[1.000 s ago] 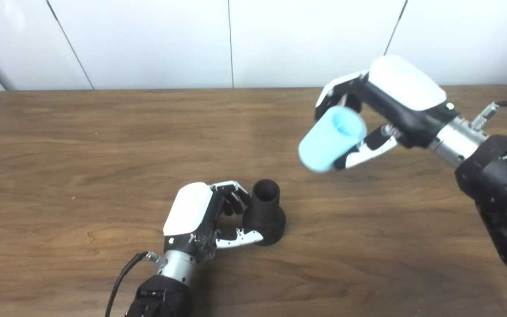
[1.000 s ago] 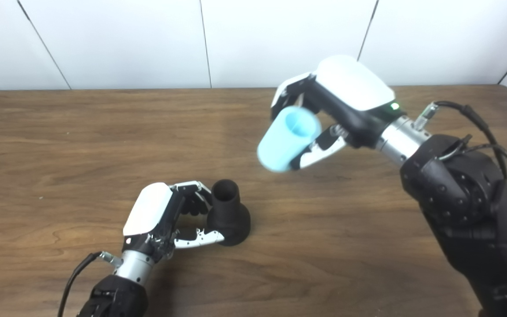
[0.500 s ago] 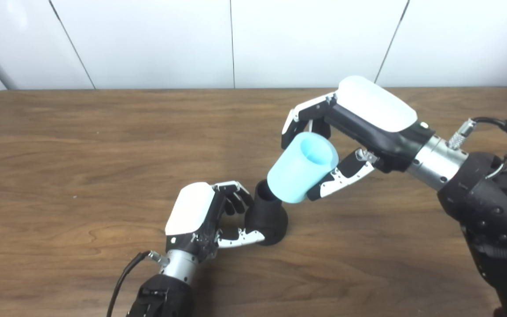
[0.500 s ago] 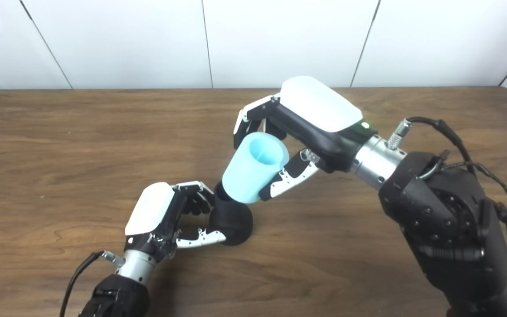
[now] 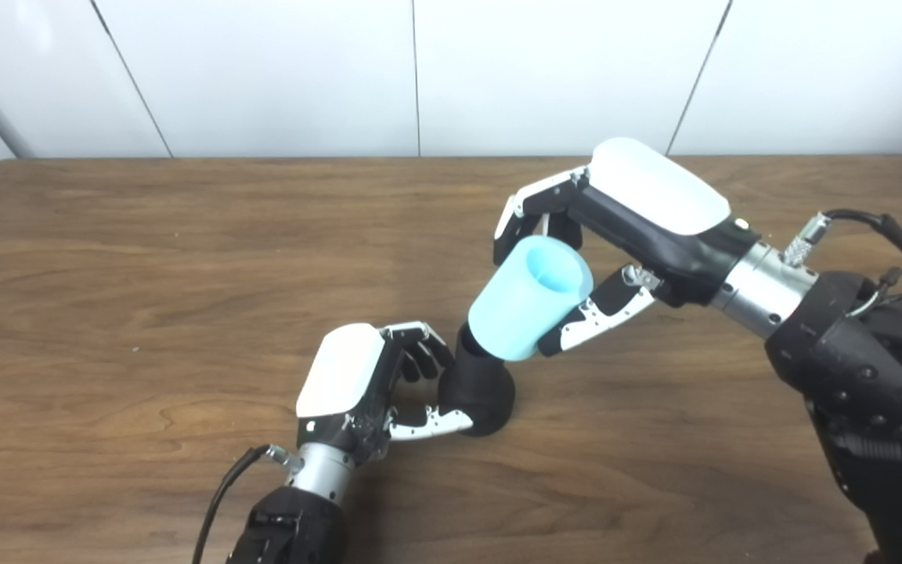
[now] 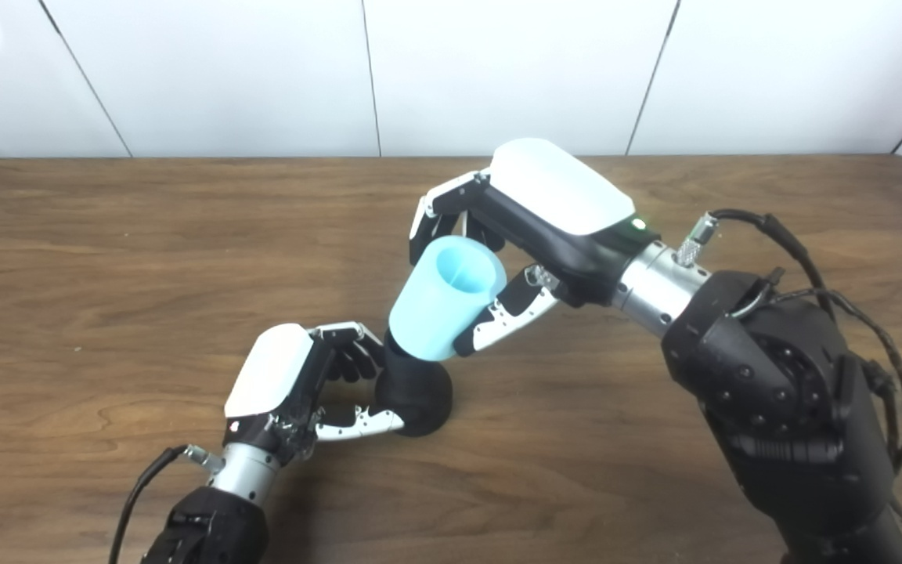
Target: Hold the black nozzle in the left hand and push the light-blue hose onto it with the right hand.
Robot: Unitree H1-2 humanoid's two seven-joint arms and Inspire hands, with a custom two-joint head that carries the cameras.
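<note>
The left hand (image 5: 357, 384), white-backed with black fingers, is wrapped around the black, flared-base plastic nozzle (image 5: 478, 388), fingers curled behind its neck and thumb pressed along the front of its wide base. The nozzle stands on the brown wood-grain table (image 5: 146, 274) just beyond those fingertips, leaning slightly away from the palm. Up and to the right of it, the right hand (image 5: 607, 227) clasps the light-blue, smooth tubular hose piece (image 5: 528, 298) between its fingers on the far side and its thumb underneath. The hose tilts down toward the left hand, its lower end covering the nozzle's top; its open upper mouth faces the right palm.
</note>
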